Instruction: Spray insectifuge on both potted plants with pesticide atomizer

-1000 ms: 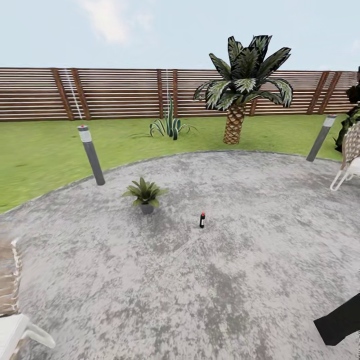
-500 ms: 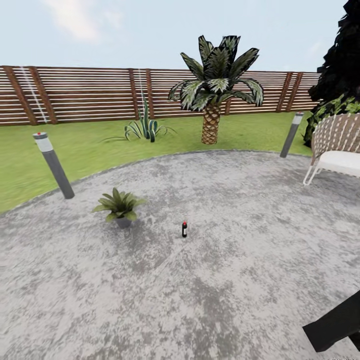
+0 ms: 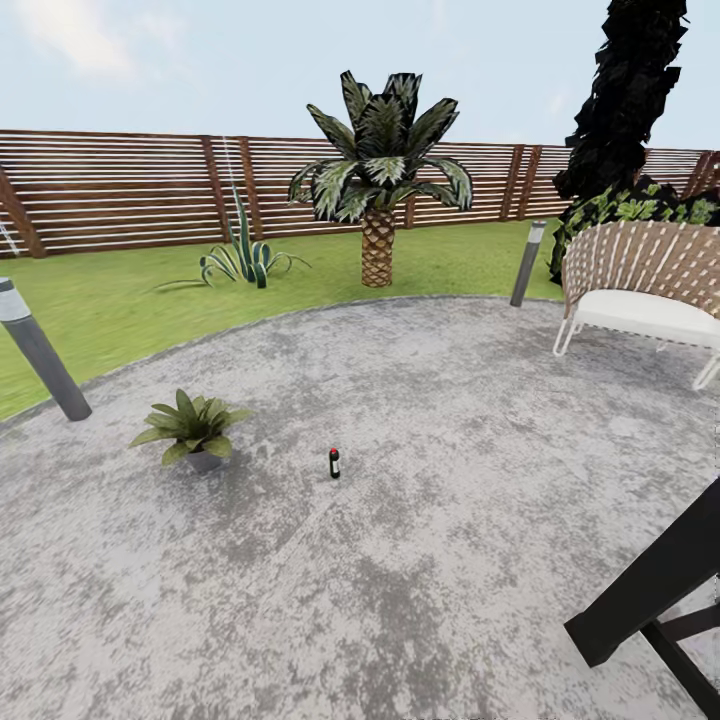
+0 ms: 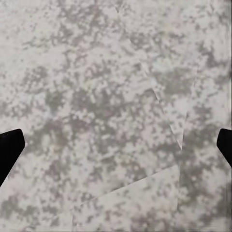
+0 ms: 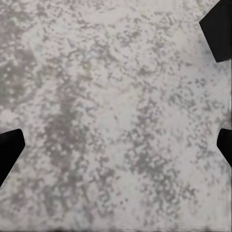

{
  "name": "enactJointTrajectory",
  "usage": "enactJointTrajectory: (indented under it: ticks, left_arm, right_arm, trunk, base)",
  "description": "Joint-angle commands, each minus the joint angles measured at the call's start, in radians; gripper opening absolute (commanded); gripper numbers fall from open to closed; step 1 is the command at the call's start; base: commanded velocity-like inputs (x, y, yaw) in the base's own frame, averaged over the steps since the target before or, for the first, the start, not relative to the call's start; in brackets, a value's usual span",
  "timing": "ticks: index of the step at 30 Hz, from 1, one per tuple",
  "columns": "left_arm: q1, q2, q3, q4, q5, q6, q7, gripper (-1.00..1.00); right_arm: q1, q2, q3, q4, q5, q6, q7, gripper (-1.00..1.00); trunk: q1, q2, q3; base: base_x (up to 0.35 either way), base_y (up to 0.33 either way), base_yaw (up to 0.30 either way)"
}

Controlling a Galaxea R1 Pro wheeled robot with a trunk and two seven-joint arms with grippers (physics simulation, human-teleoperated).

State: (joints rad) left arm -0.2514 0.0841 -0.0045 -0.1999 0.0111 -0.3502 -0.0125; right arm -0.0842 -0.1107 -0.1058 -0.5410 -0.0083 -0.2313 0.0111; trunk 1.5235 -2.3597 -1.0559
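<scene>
Well — atomizer (image 3: 334, 463) upright, far beyond the jaws

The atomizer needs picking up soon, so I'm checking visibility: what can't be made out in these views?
- Pesticide atomizer, head view: too small to show its label or nozzle direction.
- One potted plant shows on the patio; whether there is another out of view cannot be told.
- Bollard lamp: top cut by the edge.
- Wrist views: both grippers' fingertips cut by the edges.

Mottled grey paving (image 5: 116, 116) below; dark fingertips (image 5: 8, 150) of right tool (image 5: 116, 147) spread wide, nothing between.
</scene>
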Motion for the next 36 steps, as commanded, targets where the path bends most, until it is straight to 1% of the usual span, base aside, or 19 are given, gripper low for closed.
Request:
enactJointTrajectory:
  ticks: [1, 7, 12, 22, 36]
  left_arm:
    - [0.0, 0.0, -0.001, 0.0, 0.001, -0.003, -0.001, 1.0]
    - [0.0, 0.0, 0.0, 0.0, 0.001, -0.003, -0.001, 1.0]
    - [0.0, 0.0, 0.0, 0.0, 0.001, -0.003, -0.001, 1.0]
    - [0.0, 0.0, 0.0, 0.0, 0.001, -0.003, -0.001, 1.0]
    - [0.0, 0.0, -0.001, 0.0, 0.001, -0.003, -0.001, 1.0]
  right_arm:
    - [0.0, 0.0, -0.001, 0.001, -0.001, -0.003, 0.001, 1.0]
    - [-0.001, 0.0, -0.001, 0.001, -0.001, -0.003, 0.001, 1.0]
    - [-0.001, 0.0, -0.001, 0.001, -0.001, -0.003, 0.001, 1.0]
    - [-0.001, 0.001, 0.0, 0.001, -0.001, -0.003, 0.001, 1.0]
    - [-0.001, 0.001, -0.001, 0.001, -0.002, -0.003, 0.001, 1.0]
  trunk:
    - [0.0, 0.0, -0.001]
    - [0.0, 0.0, -0.001]
    - [0.0, 0.0, -0.001]
    - [0.0, 0.0, -0.001]
    - [0.0, 0.0, -0.001]
  base:
    - [0.0, 0.0, -0.275]
    - [0.032, 0.004, -0.275]
    - [0.16, 0.143, -0.163]
    - [0.223, 0.236, -0.015]
    - [0.279, 0.214, 0.0]
